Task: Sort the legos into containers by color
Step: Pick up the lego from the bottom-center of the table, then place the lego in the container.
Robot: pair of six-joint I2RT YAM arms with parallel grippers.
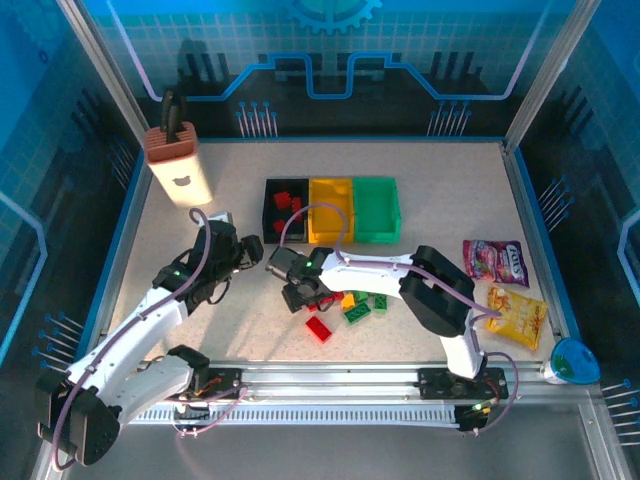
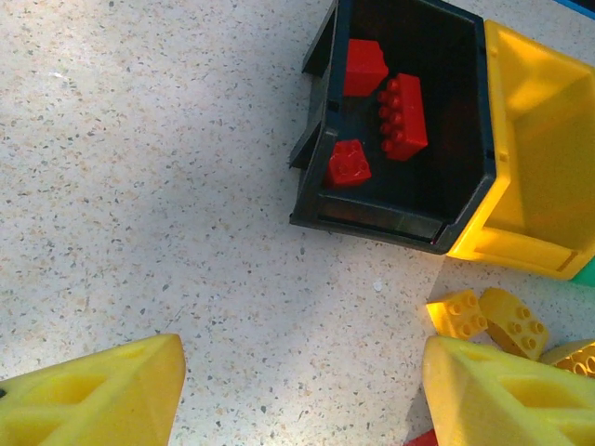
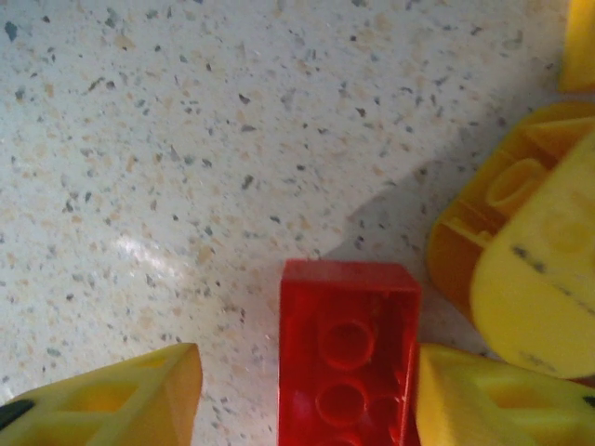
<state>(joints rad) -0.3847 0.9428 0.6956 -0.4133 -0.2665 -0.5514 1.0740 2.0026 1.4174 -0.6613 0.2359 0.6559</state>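
Inside the right pincer (image 3: 305, 386) sits a red brick (image 3: 349, 348); jaws half open, not clamped yet, probably lining up a grab.

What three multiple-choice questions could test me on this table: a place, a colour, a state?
1. Which small open plastic bin stands mid-row? A) black B) yellow C) green
2. What colour are the studded plastic bricks in the black plastic bin? A) red B) green C) yellow
3. How does the red plastic brick inside the right claw lie? A) studs up B) hollow underside up C) atop another brick
Answers: 1 B, the yellow bin sits between the black one and the green bin; 2 A, all three showing are red; 3 B, its round tubes face the camera.
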